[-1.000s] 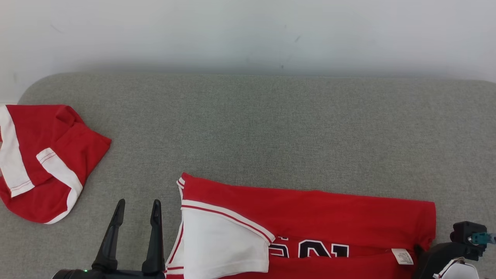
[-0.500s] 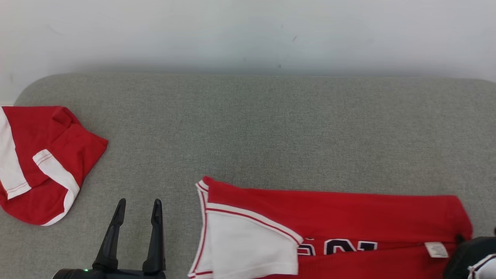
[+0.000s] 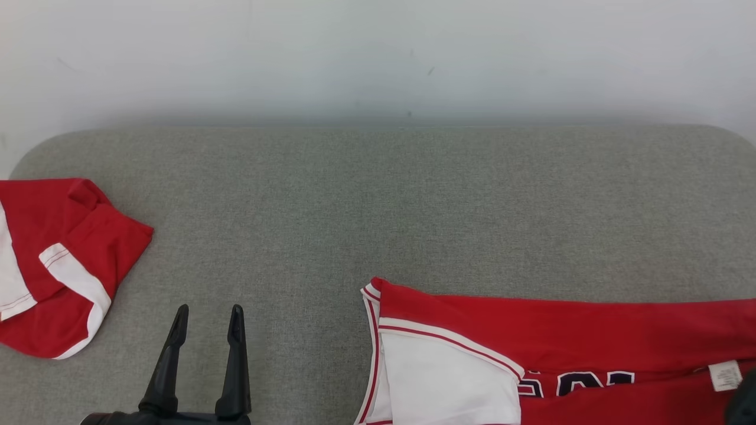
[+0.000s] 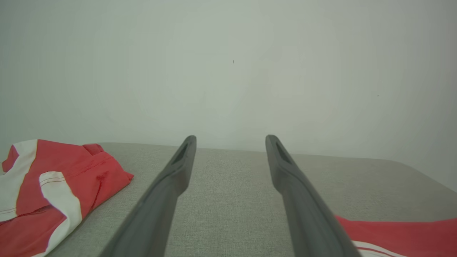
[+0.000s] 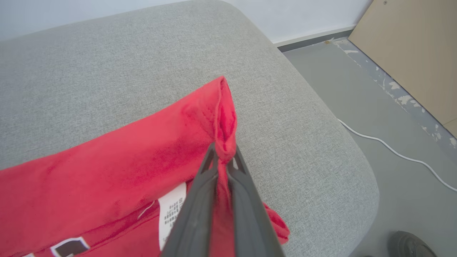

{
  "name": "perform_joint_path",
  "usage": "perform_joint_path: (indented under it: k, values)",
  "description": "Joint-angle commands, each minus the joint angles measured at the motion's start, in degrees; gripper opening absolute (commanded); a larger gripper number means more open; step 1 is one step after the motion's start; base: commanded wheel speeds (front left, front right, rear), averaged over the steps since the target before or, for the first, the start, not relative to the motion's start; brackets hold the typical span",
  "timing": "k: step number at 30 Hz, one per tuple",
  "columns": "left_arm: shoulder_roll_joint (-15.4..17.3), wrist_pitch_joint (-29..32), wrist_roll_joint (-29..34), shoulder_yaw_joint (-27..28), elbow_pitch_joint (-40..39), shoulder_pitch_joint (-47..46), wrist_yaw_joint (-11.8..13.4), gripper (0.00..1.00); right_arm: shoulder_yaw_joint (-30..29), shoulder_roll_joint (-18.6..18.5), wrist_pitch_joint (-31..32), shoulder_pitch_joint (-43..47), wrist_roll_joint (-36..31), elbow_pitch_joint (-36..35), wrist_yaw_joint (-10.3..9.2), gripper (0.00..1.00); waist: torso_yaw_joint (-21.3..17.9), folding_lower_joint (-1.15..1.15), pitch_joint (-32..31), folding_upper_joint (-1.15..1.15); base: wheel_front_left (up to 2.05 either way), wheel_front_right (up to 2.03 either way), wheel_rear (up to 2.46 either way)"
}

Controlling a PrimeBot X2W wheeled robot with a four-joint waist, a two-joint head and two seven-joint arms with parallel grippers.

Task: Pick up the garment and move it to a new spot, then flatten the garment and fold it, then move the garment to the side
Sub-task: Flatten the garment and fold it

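Observation:
The garment (image 3: 561,336) is a folded red jersey with a white panel and dark numerals, lying at the lower right of the grey cushion in the head view. My right gripper (image 5: 224,157) is shut on a pinched red edge of it beside the white label (image 5: 170,210), close to the cushion's right end. Open and holding nothing, my left gripper (image 3: 207,310) hovers over bare cushion to the garment's left. In the left wrist view its fingers (image 4: 178,167) stand wide apart and a red strip of the garment (image 4: 392,232) shows at the lower right.
A second red-and-white garment (image 3: 53,265) lies crumpled at the cushion's left end. The grey cushion (image 3: 378,206) backs onto a white wall. Past its rounded right corner (image 5: 342,150) the floor holds a white cable (image 5: 392,151), a tan board (image 5: 410,53) and a shoe (image 5: 410,244).
The garment has slid to the right across the cushion, drawn by my right gripper. The head camera has shifted slightly. My left gripper has stayed open in place.

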Motion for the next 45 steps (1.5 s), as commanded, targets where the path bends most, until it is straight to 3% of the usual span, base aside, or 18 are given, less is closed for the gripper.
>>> perform_joint_path:
  k: [1, 5, 9, 17, 27, 33, 34, 35, 36, 42, 45]
  values:
    - [-0.1, -0.2, -0.6, 0.1, 0.1, 0.9, 0.0, 1.0, 1.5, -0.1, 0.2, 0.7, 0.7, -0.8, -0.15, 0.0, -0.4, 0.0, -0.4, -0.01, 0.0, 0.0, 0.0]
    - [-0.1, -0.2, -0.9, -0.3, 0.6, 1.1, -0.2, 1.0, 10.2, 0.0, 1.2, 1.6, 4.5, -2.2, -0.14, 0.0, -0.7, 0.0, -1.1, -0.01, 0.0, 0.0, 0.0]
    - [-0.1, -0.2, -0.9, -0.5, 1.0, 1.1, -0.3, 1.0, 22.5, -0.1, 1.8, 2.5, 10.3, -3.1, -0.14, 0.0, -0.7, 0.0, -1.6, -0.01, 0.0, 0.0, 0.0]
    - [-0.1, -0.2, -0.9, -0.8, 1.5, 1.2, -0.5, 1.0, 43.4, -0.1, -0.2, -0.5, 21.4, 1.5, -0.14, 0.0, 0.7, 0.0, -2.2, -0.01, 0.0, 0.0, 0.0]
    - [-0.1, -0.2, -1.1, -1.0, 1.9, 0.5, -0.9, 1.0, 57.0, -0.1, -4.5, -7.7, 25.5, 11.5, -0.14, 0.0, 4.0, 0.0, -1.9, -0.01, 0.0, 0.0, 0.0]
    - [-0.1, -0.2, -1.3, -1.3, 2.2, -0.2, -1.0, 1.0, 59.5, -0.1, -5.9, -9.8, 26.2, 15.3, -0.14, 0.0, 5.1, 0.0, -1.6, -0.01, 0.0, 0.0, 0.0]
    - [-0.1, -0.2, -1.4, -1.3, 2.2, -0.2, -1.0, 1.0, 59.7, -0.1, -6.1, -10.0, 26.3, 15.8, -0.14, 0.1, 5.2, 0.0, -1.5, -0.01, 0.0, 0.0, 0.0]
    - [-0.1, -0.2, -1.4, -1.3, 2.2, -0.2, -1.0, 1.0, 59.7, -0.1, -6.1, -10.0, 26.3, 15.8, -0.14, 0.1, 5.2, 0.0, -1.5, -0.01, 0.0, 0.0, 0.0]
    - [-0.1, -0.2, -1.5, -1.2, 2.2, -0.3, -0.9, 1.0, 60.0, -0.1, -7.0, -10.3, 28.5, 15.9, -0.14, 1.0, 5.2, 0.0, -1.4, -0.01, 0.0, 0.0, 0.0]
    - [-0.1, -0.2, -1.3, -0.7, 2.1, 0.0, -0.6, 1.0, 62.4, -0.1, -9.9, -11.6, 40.4, 12.3, -0.14, 1.0, 4.1, 0.0, -1.5, -0.01, 0.0, 0.0, 0.0]
    - [-0.1, -0.2, -1.3, -0.7, 2.0, 0.0, -0.5, 1.0, 60.4, -0.2, -11.5, -12.4, 39.6, 10.3, -0.14, 1.0, 3.4, 0.0, -1.6, -0.01, 0.0, 0.0, 0.0]
